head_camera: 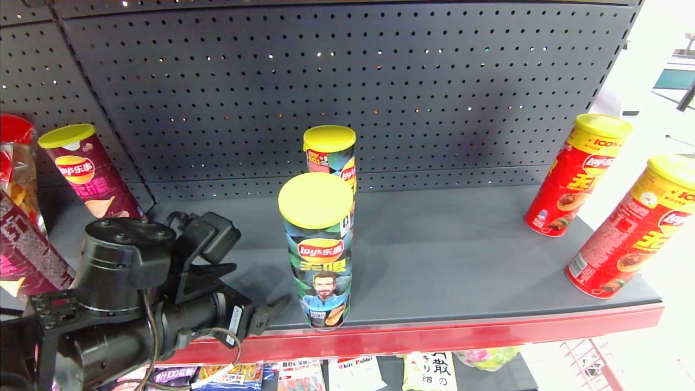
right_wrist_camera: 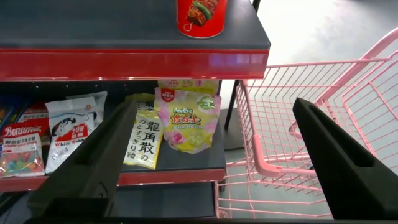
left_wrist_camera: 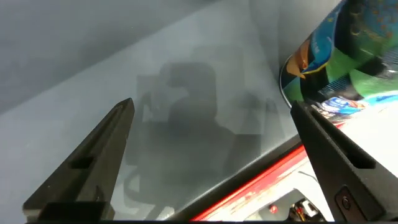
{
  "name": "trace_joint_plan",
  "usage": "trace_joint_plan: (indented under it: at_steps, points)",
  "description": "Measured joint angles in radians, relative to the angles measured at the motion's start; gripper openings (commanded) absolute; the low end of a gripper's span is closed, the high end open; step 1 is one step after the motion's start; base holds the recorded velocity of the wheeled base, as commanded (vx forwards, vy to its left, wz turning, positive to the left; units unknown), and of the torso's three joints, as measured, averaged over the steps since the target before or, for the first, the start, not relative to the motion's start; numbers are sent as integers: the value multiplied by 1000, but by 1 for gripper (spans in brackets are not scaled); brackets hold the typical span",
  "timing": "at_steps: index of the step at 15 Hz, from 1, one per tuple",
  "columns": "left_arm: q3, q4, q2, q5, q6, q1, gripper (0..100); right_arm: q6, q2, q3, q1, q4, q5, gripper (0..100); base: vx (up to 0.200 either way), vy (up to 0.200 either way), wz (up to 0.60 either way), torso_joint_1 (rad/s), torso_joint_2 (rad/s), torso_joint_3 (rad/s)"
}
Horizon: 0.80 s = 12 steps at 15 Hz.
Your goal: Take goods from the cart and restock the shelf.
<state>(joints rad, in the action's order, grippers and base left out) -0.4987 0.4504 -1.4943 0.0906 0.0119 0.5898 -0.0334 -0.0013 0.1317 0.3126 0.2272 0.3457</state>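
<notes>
1. Head view: the green can (head_camera: pixel 316 247) stands on the shelf (head_camera: pixel 461 260), at the middle of its near edge.
   - Its long axis is vertical, yellow lid up, printed front facing the near side, as a shopper would want it.
   - A second green can (head_camera: pixel 329 155) stands straight behind it, so the two form a row running near to far.
   - The left pincer (head_camera: pixel 260 285) sits low, just left of the near can, spread open and holding nothing. I judge the can is set down and released.
   - A purple can (head_camera: pixel 89 171) stands far left. Two red cans (head_camera: pixel 578 174) stand at the right end, also lid up.

2. Left wrist view: the left pincer's two fingers (left_wrist_camera: pixel 93 168) are well apart over the grey shelf deck.
   - The green can's base (left_wrist_camera: pixel 336 68) shows just beside one finger. Whether they touch I cannot tell.
   - The can sits close to the red shelf lip (left_wrist_camera: pixel 249 186), leaving little margin against a nudge.

3. Right wrist view: the right pincer (right_wrist_camera: pixel 211 168) is wide open and grips nothing.
   - It hangs lower than the restocked shelf, facing snack bags (right_wrist_camera: pixel 186 118) on the shelf beneath.
   - The pink wire cart (right_wrist_camera: pixel 311 143) stands to the right, so this arm looks placed to fetch the next item.
</notes>
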Motion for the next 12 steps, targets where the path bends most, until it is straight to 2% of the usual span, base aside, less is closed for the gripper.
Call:
trace_joint_plan:
  at_steps: [12]
  points:
    - [-56,0,-48,-12,-1,1,100,0,0,0,0,0,0,100,0,0,0,0,0,0]
